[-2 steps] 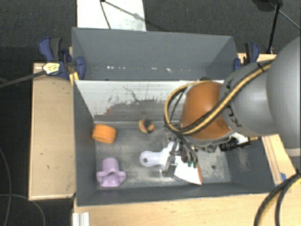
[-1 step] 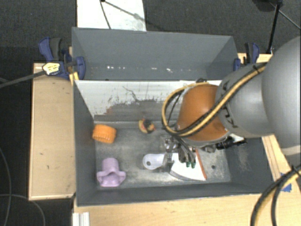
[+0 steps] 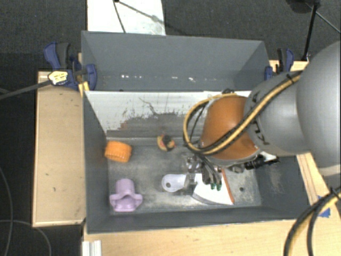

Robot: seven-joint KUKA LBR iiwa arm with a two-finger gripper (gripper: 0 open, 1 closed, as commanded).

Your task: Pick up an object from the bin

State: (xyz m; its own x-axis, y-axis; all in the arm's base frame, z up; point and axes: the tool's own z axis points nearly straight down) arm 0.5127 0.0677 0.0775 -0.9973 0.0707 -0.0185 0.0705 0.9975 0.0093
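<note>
My gripper reaches down near the middle of the bin floor, under the arm's orange cover. Its fingers sit at the right end of a small pale lavender piece that lies flat on the floor. Just right of the gripper lies a flat white card with an orange-red edge. A small orange and dark round thing rests near the back wall, above and left of the gripper.
An orange ribbed cylinder lies at the left of the bin. A lilac plastic figure sits in the front left corner. The arm and its cables cover the right half of the bin.
</note>
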